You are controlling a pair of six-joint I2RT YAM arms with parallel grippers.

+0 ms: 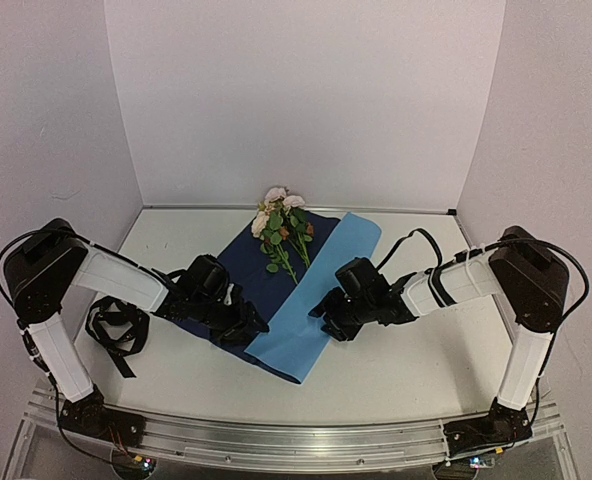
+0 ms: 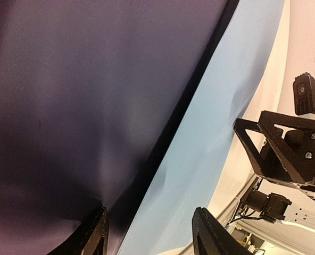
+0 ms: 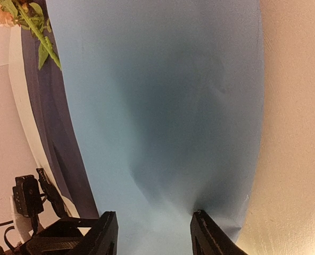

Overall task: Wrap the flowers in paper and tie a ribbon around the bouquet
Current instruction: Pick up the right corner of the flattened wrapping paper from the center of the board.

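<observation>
Paper: lies lengthwise, near to far, flowers on its far navy half. Left gripper over its middle, right gripper at its right; both jaws parted, empty.

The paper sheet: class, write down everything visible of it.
The large creased paper sheet lies diagonally on the white table, dark navy face up, its right side folded over as a light blue strip. On its far end rest pale roses with green stems. The left claw hangs open over the navy, the right claw over the blue.
</observation>
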